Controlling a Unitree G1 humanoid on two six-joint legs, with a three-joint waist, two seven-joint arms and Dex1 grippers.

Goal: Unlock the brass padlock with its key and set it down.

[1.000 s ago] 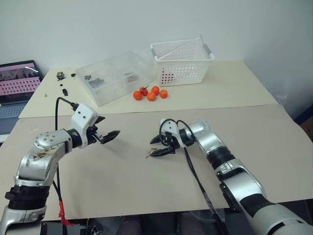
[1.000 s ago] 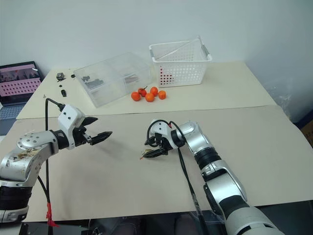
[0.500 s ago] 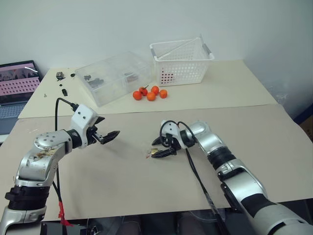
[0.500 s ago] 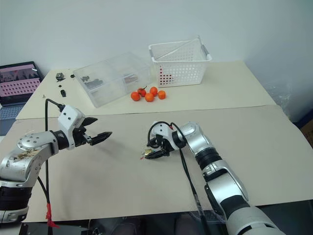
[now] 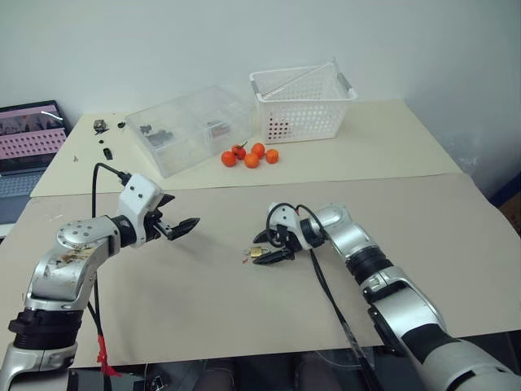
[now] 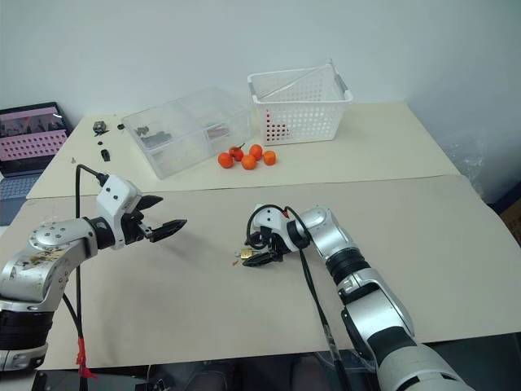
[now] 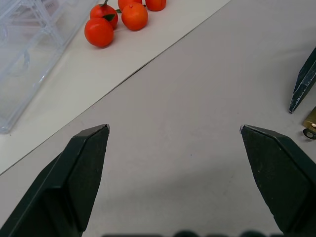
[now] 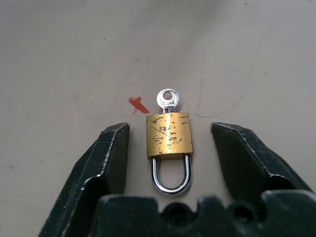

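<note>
Brass padlock [image 8: 169, 135] lies keyed beside a red mark [image 8: 138, 104], tomatoes [image 5: 251, 155] well apart.

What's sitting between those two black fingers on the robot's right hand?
The brass padlock, key in its bottom, lies on the table between the right end effector's open fingers, untouched, in the right wrist view.

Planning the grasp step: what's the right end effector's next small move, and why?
Probably close the right end effector on the brass padlock: the lock lies on the table between its open fingers, untouched on both sides, key already in the keyhole.
</note>
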